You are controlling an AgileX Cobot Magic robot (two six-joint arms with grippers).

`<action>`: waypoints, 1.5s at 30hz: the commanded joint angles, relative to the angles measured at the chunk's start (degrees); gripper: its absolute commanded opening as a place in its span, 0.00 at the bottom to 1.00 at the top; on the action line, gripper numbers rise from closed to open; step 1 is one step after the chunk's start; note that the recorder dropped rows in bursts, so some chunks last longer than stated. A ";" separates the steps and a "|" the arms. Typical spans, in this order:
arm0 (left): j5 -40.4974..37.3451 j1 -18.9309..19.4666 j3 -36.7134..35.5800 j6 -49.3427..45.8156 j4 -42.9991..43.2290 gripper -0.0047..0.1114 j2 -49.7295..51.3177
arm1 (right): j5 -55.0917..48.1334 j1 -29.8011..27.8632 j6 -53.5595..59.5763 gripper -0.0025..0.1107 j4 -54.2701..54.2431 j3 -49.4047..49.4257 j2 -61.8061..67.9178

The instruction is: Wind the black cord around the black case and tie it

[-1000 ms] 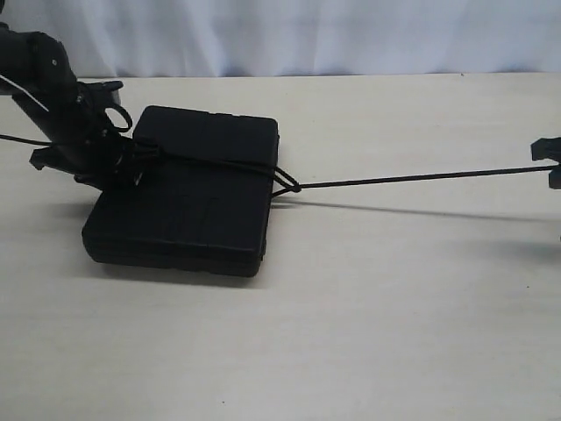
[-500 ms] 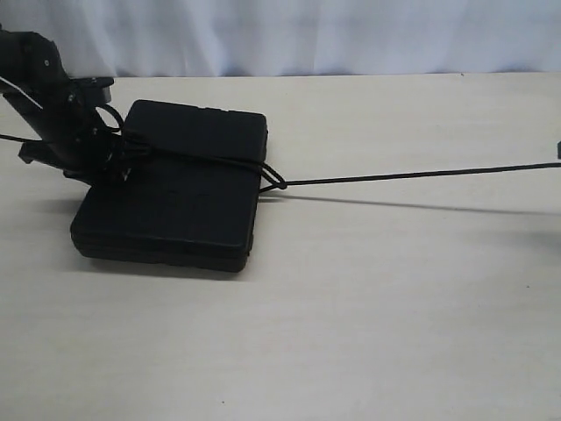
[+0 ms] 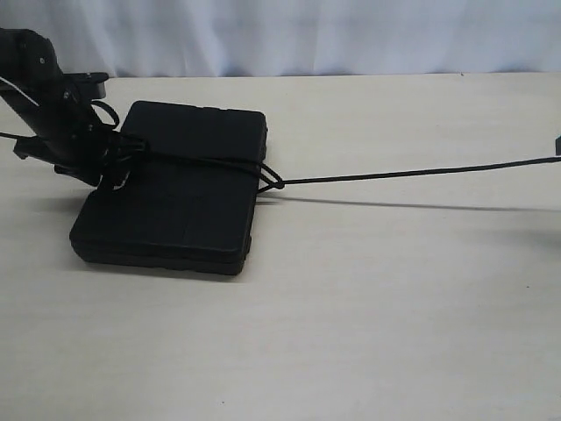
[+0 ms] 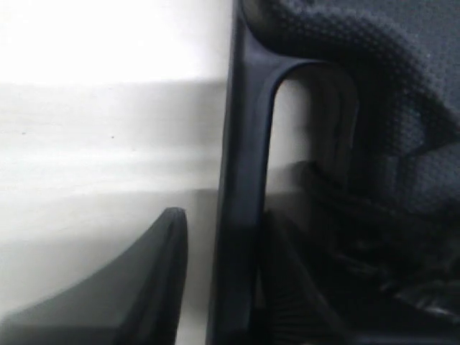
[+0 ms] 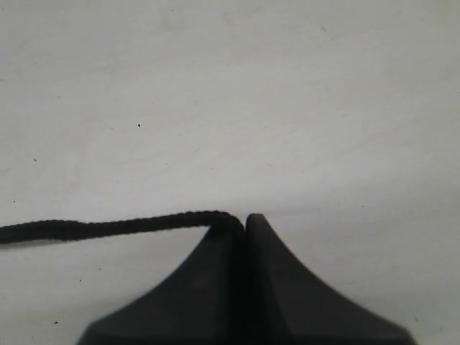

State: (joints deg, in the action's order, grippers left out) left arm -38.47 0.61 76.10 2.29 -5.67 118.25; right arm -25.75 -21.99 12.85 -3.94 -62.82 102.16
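Note:
The black case [image 3: 166,197] lies flat on the left half of the table. The black cord [image 3: 412,174] crosses its top, forms a knot [image 3: 274,181] at its right edge and runs taut to the right border. My left gripper [image 3: 118,162] sits at the case's left end. In the left wrist view my left gripper [image 4: 226,215] is open astride the case's handle bar [image 4: 244,144], one finger [image 4: 154,273] clear of it. My right gripper [image 5: 241,219] is shut on the black cord [image 5: 108,228], barely showing at the exterior view's right border.
A pale wooden table [image 3: 368,307] carries everything. A white curtain [image 3: 307,35] hangs behind its far edge. My left arm [image 3: 48,96] with its cables stands over the table's left rear corner.
The case slid to the left with my left gripper, then stopped. My right gripper pulled the cord further right, almost out of the exterior view.

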 commanded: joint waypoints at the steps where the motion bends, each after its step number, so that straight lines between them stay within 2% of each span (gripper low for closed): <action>1: 0.56 0.02 -0.04 0.51 -0.25 0.33 -0.63 | 0.93 -0.49 0.38 0.06 -0.36 -0.45 -0.33; 4: 0.56 -0.35 -0.04 0.51 -3.08 0.33 -0.63 | 1.61 -0.49 0.38 0.06 -0.36 -0.45 -0.33; 7: 0.61 -1.51 0.16 -0.42 -2.12 0.33 -0.63 | 1.59 -0.49 0.38 0.09 -0.36 -0.45 -0.33; 9: 0.54 -2.04 0.86 -0.54 -2.12 0.33 -0.75 | 1.59 -0.49 0.38 0.16 -0.36 -0.45 -0.33; 13: -2.59 -2.00 3.66 -0.54 -1.18 0.33 -1.93 | 1.59 -0.49 -0.02 0.42 -0.36 -0.45 -0.33; 15: -4.65 -2.00 4.79 -0.54 0.79 0.33 -3.01 | 1.38 -0.49 -0.02 0.52 -0.36 -0.60 -0.44; 17: -6.97 -2.00 6.23 -0.54 1.71 0.33 -4.27 | -0.78 -0.49 -0.27 0.57 -0.66 -2.05 -0.57; 20: -9.71 -2.00 8.50 -0.54 2.02 0.33 -6.17 | -5.65 -0.49 -0.27 0.57 -4.70 -5.69 -1.09; 23: -11.65 -2.00 9.85 -1.03 2.02 0.33 -8.67 | -13.40 -0.35 -0.01 0.53 -11.61 -9.67 -2.55; 26: -12.17 -2.00 10.25 -1.19 2.02 0.27 -11.71 | -19.43 1.59 1.37 0.33 -10.77 -11.23 -4.37; 27: -12.96 -2.00 10.25 -1.19 1.73 0.21 -12.71 | -20.96 3.26 1.61 0.21 -9.41 -11.12 -5.42; 29: -15.74 -2.09 10.25 -1.19 0.92 0.08 -14.31 | -22.62 5.90 1.61 0.06 -6.96 -10.73 -6.82; 30: -17.78 -2.33 10.25 -1.38 0.92 0.04 -15.18 | -23.53 7.94 0.21 0.06 -5.91 -10.45 -7.83; 33: -24.31 -3.34 9.66 -2.29 1.23 0.04 -17.76 | -26.36 12.54 -0.76 0.06 -3.20 -10.16 -9.77; 35: -25.47 -5.02 6.75 -2.29 2.34 0.04 -20.81 | -28.85 15.43 -2.81 0.06 -0.31 -9.84 -11.26; 40: -18.39 -9.28 -3.96 -2.29 3.11 0.04 -31.74 | -28.71 19.55 -8.21 0.06 4.92 -4.47 -17.93; 43: -13.88 -11.16 -10.52 -2.29 2.47 0.04 -38.83 | -23.51 20.14 -8.88 0.06 4.61 0.77 -24.92; 45: -8.95 -12.07 -14.61 -2.29 1.94 0.04 -43.90 | -16.56 20.14 -8.88 0.06 4.61 5.52 -30.80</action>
State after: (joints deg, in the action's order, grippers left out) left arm -53.86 -10.04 66.60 0.00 -3.18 80.92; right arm -49.51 -2.05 4.66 0.00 -61.84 77.92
